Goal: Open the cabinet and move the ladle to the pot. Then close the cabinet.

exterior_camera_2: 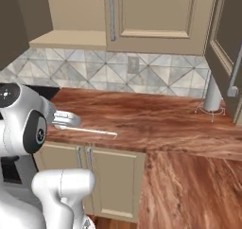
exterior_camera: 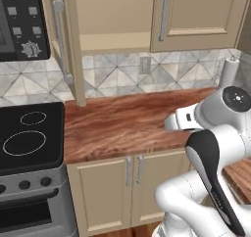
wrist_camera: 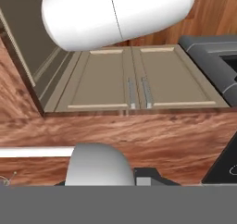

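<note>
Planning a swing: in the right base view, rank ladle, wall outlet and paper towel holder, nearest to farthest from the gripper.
1. ladle, held in the gripper.
2. wall outlet, up and rightward.
3. paper towel holder, far right.

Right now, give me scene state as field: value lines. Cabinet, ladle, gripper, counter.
cabinet: left door swung open, right door shut, lower shelf bare where visible
ladle: over the wooden counter, handle level, bowl end at the robot's hand
gripper: fingers hidden behind the ladle bowl in the hand view; looks closed on the ladle
stove: left of the counter, burners bare
paper towel holder: upright at the back right
</note>
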### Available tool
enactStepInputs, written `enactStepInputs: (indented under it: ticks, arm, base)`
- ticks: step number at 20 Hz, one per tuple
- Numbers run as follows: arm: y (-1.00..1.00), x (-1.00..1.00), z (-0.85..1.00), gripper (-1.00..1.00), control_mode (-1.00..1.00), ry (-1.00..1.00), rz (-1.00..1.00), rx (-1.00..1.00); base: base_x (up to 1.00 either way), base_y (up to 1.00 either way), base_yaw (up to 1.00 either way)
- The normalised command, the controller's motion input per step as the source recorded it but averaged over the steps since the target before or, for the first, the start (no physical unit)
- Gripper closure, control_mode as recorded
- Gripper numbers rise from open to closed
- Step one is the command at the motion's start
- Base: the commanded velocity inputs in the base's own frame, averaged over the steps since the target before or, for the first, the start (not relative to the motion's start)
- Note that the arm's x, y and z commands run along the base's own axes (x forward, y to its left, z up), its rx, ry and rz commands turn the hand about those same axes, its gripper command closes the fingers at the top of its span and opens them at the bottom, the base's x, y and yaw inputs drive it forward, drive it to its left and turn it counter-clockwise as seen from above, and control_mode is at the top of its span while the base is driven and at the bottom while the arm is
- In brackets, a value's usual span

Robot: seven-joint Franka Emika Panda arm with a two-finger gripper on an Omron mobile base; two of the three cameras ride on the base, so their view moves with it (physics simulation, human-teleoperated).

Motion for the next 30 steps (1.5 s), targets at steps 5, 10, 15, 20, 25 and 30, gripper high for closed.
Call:
enactStepInputs:
  ticks: [5, 10, 15, 20, 25, 30]
  arm:
    - [0.0, 0.0, 0.0, 1.0, 1.0, 0.0, 0.0, 0.0]
    - [0.0, 0.0, 0.0, 1.0, 1.0, 0.0, 0.0, 0.0]
    - [0.0, 0.0, 0.0, 1.0, 1.0, 0.0, 0.0, 0.0]
    - [0.0, 0.0, 0.0, 1.0, 1.0, 0.0, 0.0, 0.0]
    - [0.0, 0.0, 0.0, 1.0, 1.0, 0.0, 0.0, 0.0]
    - [0.0, 0.0, 0.0, 1.0, 1.0, 0.0, 0.0, 0.0]
  base:
    - [-0.56, 0.46, 0.0]
    - [-0.63, 0.61, 0.0]
    - [-0.54, 0.63, -0.04]
    - [-0.16, 0.75, -0.06]
    - [0.0, 0.88, -0.07]
    - [0.0, 0.9, -0.09]
